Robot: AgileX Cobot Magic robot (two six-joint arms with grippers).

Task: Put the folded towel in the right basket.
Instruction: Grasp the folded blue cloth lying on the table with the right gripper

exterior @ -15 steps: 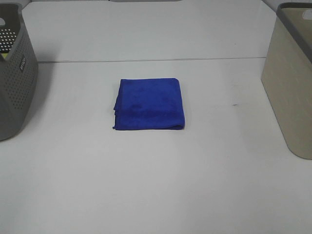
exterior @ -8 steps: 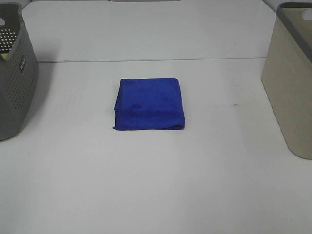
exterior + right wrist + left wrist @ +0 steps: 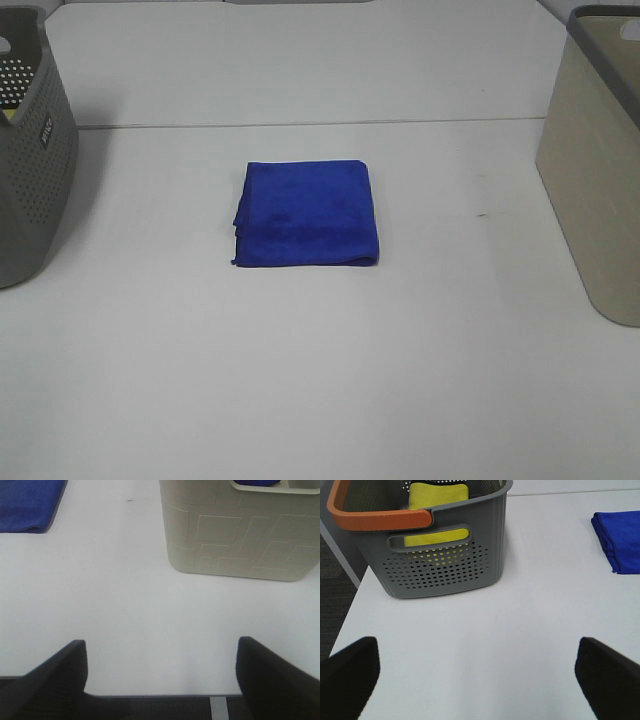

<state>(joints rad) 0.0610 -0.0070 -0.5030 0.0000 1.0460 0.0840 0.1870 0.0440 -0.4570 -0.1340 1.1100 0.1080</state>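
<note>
Nothing has moved since a second ago. At the white worktop's (image 3: 320, 390) left edge sits a grey perforated plastic basket (image 3: 35, 170). The folded blue cloth towel (image 3: 306, 213) lies flat mid-worktop, untouched. A beige plastic basket (image 3: 595, 190) stands at the right edge. The left gripper (image 3: 479, 672) and right gripper (image 3: 162, 675) are both spread, empty. Soft, light and floppy, the towel probably wants pinching through all layers at its rounded right fold.

- The folded towel (image 3: 307, 213) is deep blue, a flat near-square lying mid-way across the white surface (image 3: 300, 380), its layered edges facing left.
- The right basket (image 3: 600, 190) is beige and upright at the right edge, well apart from the towel.
</note>
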